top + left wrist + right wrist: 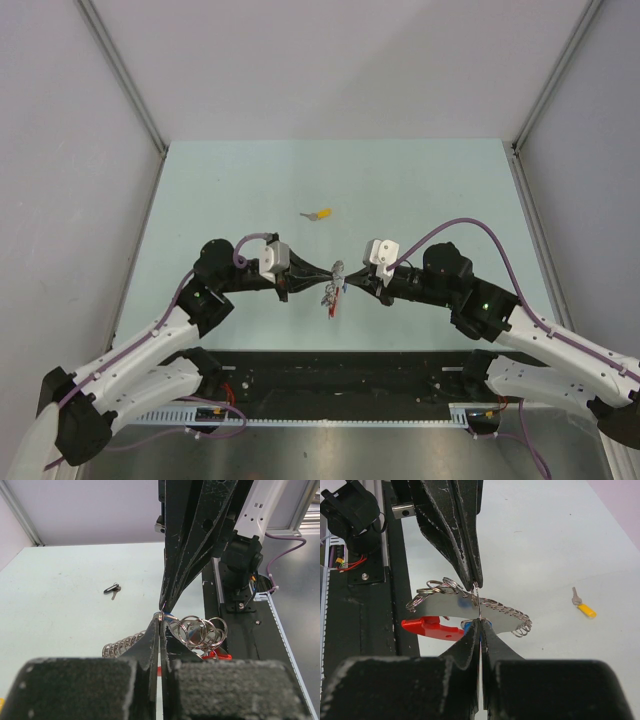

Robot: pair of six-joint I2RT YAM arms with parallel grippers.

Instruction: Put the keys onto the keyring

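Both arms meet tip to tip above the middle of the tabletop (420, 190). The left hand (160, 622) is closed, pinching a thin wire loop of the keyring (200, 630). Its chain (507, 612) and red strap (427, 626) hang below. The right hand (479, 622) is closed too, apparently on the blue-capped key (168, 613), with blue showing at its fingertips. A yellow-capped key (321, 213) lies farther back, well apart.

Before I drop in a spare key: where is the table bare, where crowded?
Bare: the far table beyond the yellow-capped key, and both side strips outside the arms. Crowded: the centre, where left claw and right claw pinch the keyring.
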